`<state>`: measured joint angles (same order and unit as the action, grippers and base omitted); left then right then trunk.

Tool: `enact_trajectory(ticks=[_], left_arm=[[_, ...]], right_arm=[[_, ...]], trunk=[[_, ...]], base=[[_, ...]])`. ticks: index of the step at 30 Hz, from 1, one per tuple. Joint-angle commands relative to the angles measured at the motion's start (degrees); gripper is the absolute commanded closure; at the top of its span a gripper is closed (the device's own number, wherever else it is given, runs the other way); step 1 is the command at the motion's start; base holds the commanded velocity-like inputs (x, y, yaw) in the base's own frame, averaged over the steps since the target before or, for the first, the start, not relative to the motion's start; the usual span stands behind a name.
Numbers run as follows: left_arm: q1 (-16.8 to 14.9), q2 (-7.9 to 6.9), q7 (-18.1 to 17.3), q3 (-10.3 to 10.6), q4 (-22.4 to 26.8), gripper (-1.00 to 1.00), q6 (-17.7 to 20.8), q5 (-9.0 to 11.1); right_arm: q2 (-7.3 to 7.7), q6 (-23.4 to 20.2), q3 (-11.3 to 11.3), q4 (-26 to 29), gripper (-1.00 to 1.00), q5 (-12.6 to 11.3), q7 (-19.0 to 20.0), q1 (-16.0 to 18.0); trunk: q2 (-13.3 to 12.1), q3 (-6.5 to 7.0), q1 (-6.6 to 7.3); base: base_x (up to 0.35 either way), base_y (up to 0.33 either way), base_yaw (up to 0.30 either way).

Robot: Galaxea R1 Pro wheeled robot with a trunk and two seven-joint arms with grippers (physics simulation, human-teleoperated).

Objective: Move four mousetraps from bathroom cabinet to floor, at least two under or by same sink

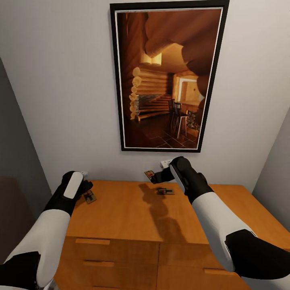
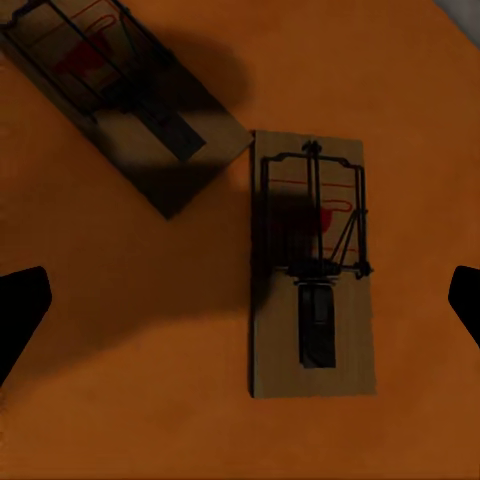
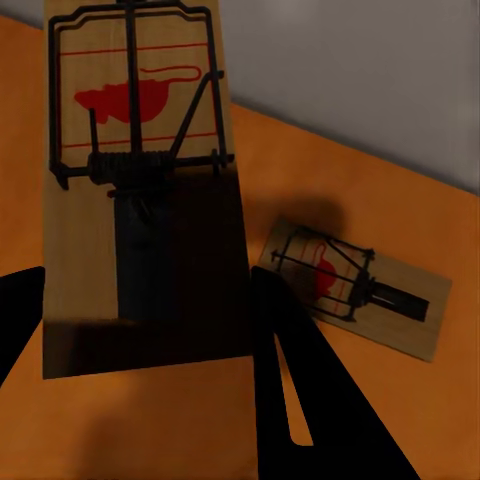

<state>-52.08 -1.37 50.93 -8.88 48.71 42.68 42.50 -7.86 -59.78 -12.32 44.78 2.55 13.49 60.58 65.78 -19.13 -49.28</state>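
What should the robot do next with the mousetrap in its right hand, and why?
Probably carry it away from the cabinet toward the floor. The right gripper already holds one mousetrap lifted off the top, its fingers closed on the board. The left gripper is open above another mousetrap.

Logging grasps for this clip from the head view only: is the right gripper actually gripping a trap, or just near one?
Observer: Gripping. In the right wrist view the held mousetrap sits between the fingers of the right gripper, above the cabinet.
Operator: And the left? I see two traps beside it.
Observer: There are two. The left wrist view shows the near mousetrap and the far mousetrap lying flat on the wood, with the left gripper open above them.
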Motion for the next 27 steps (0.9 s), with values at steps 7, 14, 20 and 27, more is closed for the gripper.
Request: enact_trajectory(ticks=[7, 14, 20, 27], left_arm=[[-0.04, 0.04, 0.64, 0.01, 0.23, -1.0, 0.1, 0.3], [-0.04, -0.02, 1.85, 0.21, 0.45, -1.0, 0.44, 0.16], [-0.04, -0.04, 3.67, 0.34, 0.81, -1.0, 0.86, 0.4], [-0.04, -0.09, 4.39, 0.36, 0.82, -1.0, 1.72, 0.51]], right_arm=[[0.03, -0.22, -0.09, 0.04, 1.0, 0.18, -0.11, 0.06], [0.04, -0.22, -0.12, 0.04, 1.0, 0.25, -0.05, 0.06], [0.02, -0.22, -0.12, 0.04, 1.0, 0.26, -0.11, 0.06], [0.03, -0.22, -0.09, 0.04, 1.0, 0.29, -0.13, 0.06]], trunk=[[0.05, -0.08, 0.0], [0.05, -0.08, 0.0], [0.05, -0.08, 0.0], [0.05, -0.08, 0.0]], base=[[0.0, 0.0, 0.0], [0.0, 0.0, 0.0], [0.0, 0.0, 0.0], [0.0, 0.0, 0.0]])
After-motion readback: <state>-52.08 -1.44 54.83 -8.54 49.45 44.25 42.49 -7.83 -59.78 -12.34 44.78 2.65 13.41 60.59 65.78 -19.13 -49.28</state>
